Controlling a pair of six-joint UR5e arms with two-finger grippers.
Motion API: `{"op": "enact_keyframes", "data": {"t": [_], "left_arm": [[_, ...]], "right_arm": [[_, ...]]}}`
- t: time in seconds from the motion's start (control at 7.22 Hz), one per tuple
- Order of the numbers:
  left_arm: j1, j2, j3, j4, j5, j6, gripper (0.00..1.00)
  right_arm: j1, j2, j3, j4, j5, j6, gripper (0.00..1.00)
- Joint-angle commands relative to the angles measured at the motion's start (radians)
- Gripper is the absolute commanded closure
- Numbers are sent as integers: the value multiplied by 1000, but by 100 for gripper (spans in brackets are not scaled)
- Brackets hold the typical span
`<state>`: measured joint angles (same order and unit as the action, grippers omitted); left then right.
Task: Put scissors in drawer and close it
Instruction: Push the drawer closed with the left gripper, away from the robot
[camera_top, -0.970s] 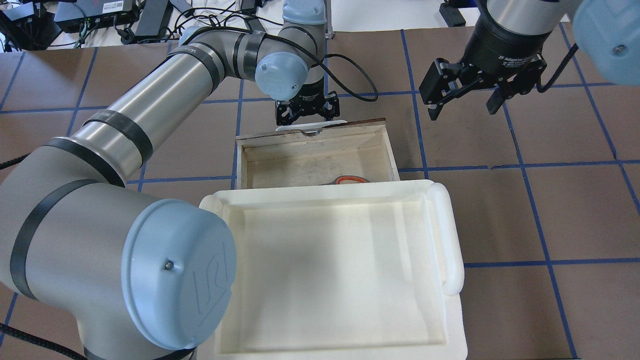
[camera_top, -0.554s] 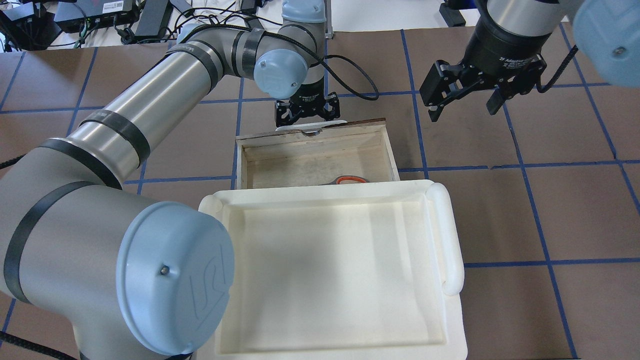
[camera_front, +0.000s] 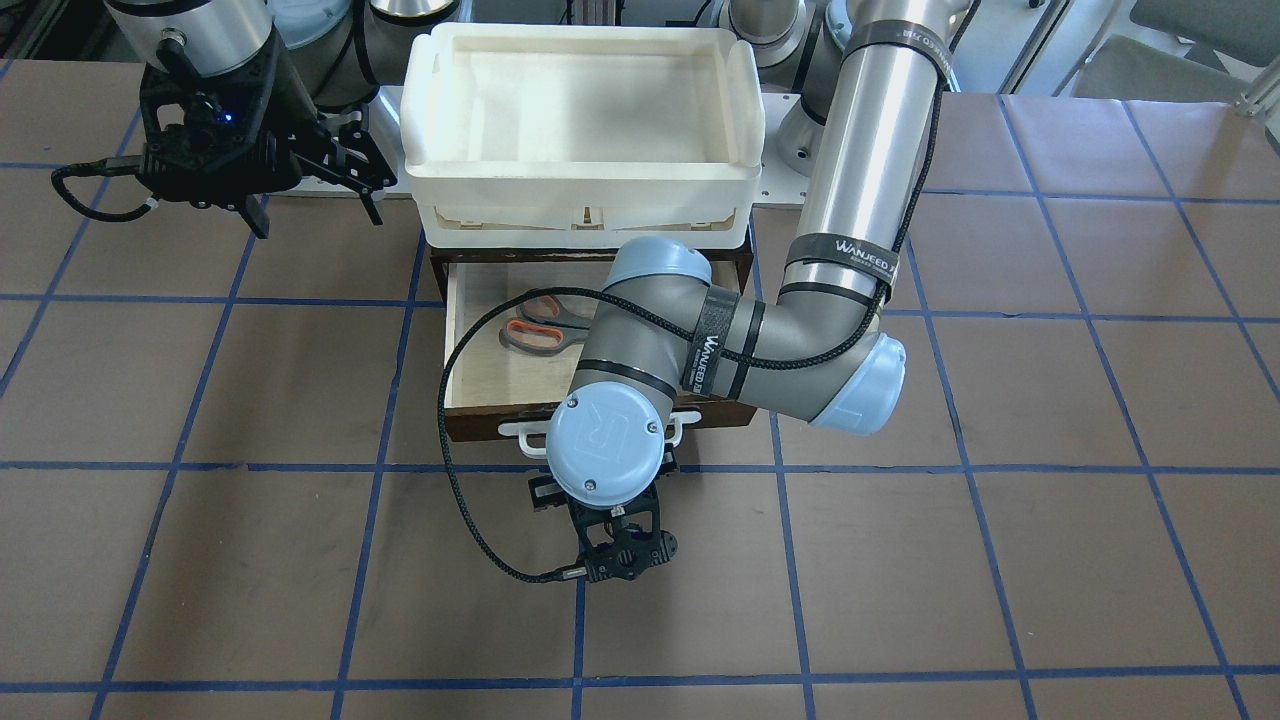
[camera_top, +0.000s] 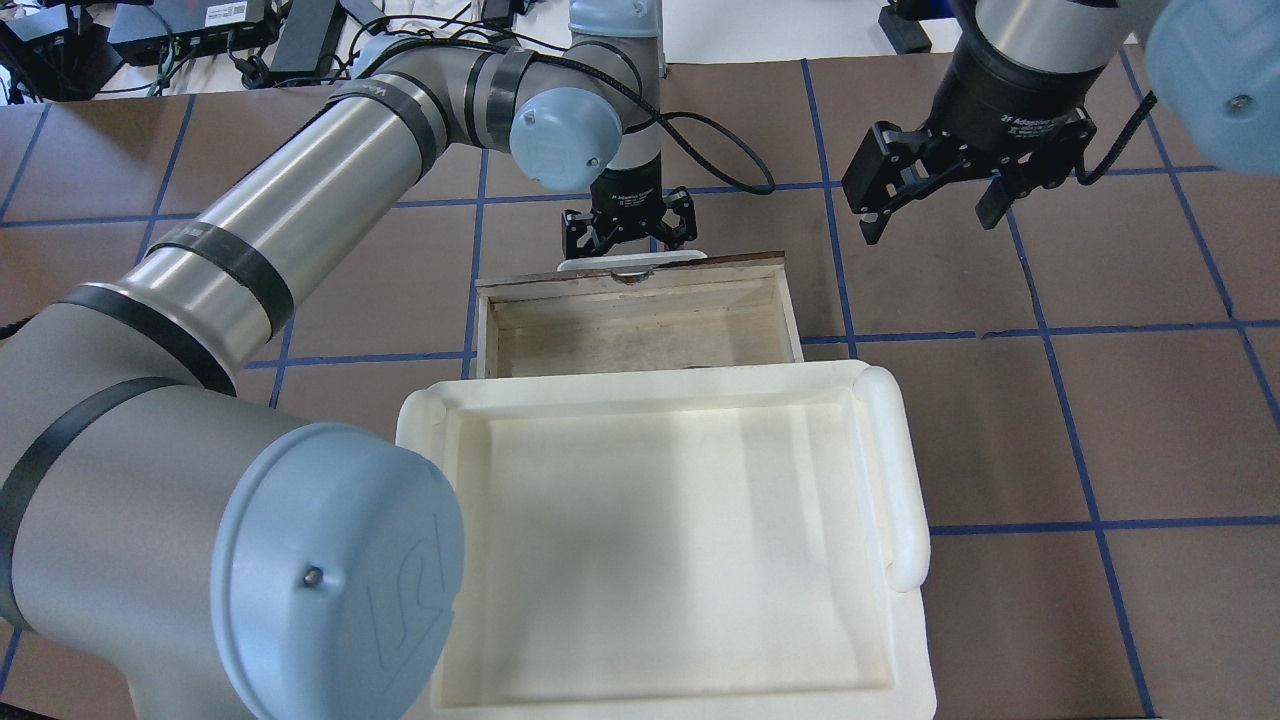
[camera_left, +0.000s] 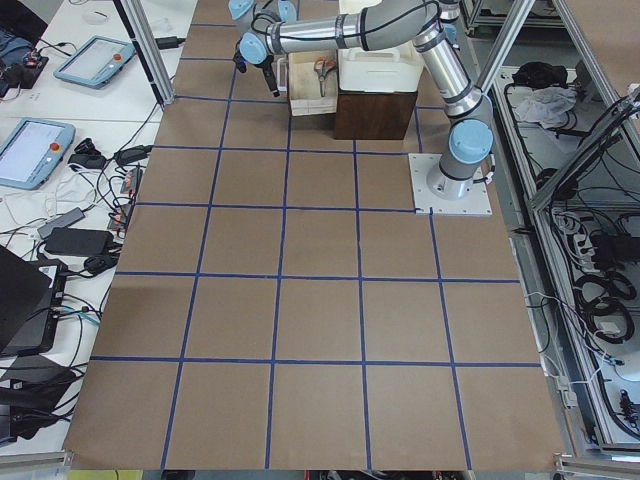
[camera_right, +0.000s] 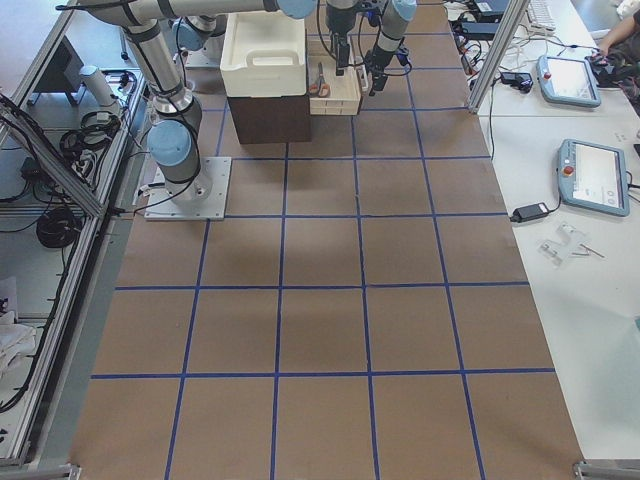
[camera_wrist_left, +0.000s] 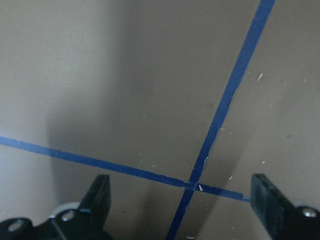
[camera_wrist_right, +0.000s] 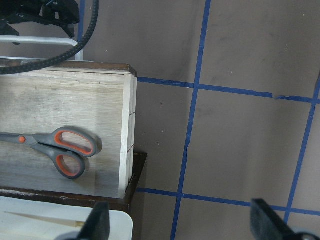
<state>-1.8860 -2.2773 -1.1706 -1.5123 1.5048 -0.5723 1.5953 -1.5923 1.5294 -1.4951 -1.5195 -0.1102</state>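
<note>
Scissors (camera_wrist_right: 60, 150) lie inside the open drawer (camera_top: 640, 285); both grippers are spread wide and hold nothing.
Front-facing view: scissors sit in the drawer's upper left, handles clear of the white tray (camera_top: 900, 470) stacked above. Overhead view: left gripper (camera_top: 630, 245) at upper centre points down just beside the white handle (camera_top: 630, 262), contact unclear; right gripper (camera_top: 925, 215) hangs at upper right, well apart from the drawer.

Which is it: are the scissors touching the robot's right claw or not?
Apart. The right wrist view shows the scissors lying flat in the drawer, with the right gripper open and off to one side, a clear gap between them.
</note>
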Motion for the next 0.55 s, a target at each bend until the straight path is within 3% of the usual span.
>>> {"op": "enact_keyframes", "data": {"t": [0.0, 0.42], "left_arm": [[-4, 22, 0, -31, -6, -1, 0], [-16, 33, -1, -45, -6, -3, 0]], "right_arm": [[0, 0, 0, -1, -1, 0, 0], [0, 0, 0, -2, -1, 0, 0]]}}
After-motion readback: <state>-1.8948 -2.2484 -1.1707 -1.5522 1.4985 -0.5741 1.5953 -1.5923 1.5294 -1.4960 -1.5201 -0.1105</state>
